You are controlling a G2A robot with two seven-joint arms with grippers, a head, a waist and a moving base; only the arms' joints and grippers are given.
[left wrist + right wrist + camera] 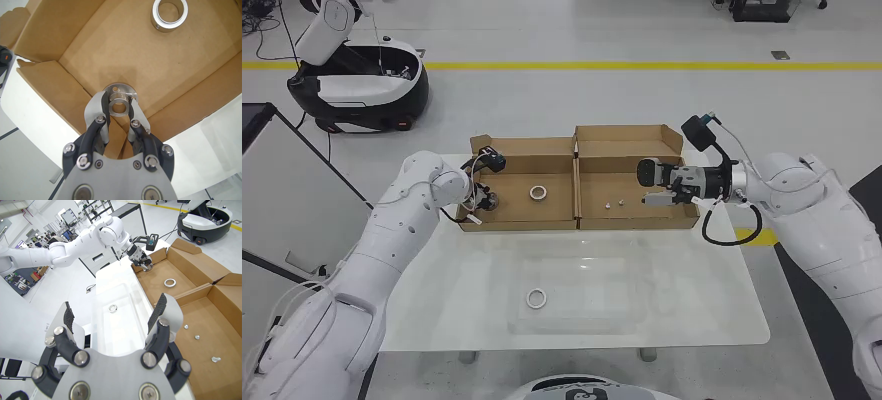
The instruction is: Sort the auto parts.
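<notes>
Item: flanged bushing [122, 88], polished metal. Clamped at hub by left end effector [118, 98], within left cardboard box [170, 66], near corner; ring collar [166, 28] lying apart. Judged rigid, dense, slick; hub best gripped, flange avoided. Right end effector [115, 301] spread, nothing held.

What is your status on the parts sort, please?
Left end effector shut on flanged hub, over left box corner. Right end effector open, empty, over right box. One ring waiting in tray. Nothing in the way.
</notes>
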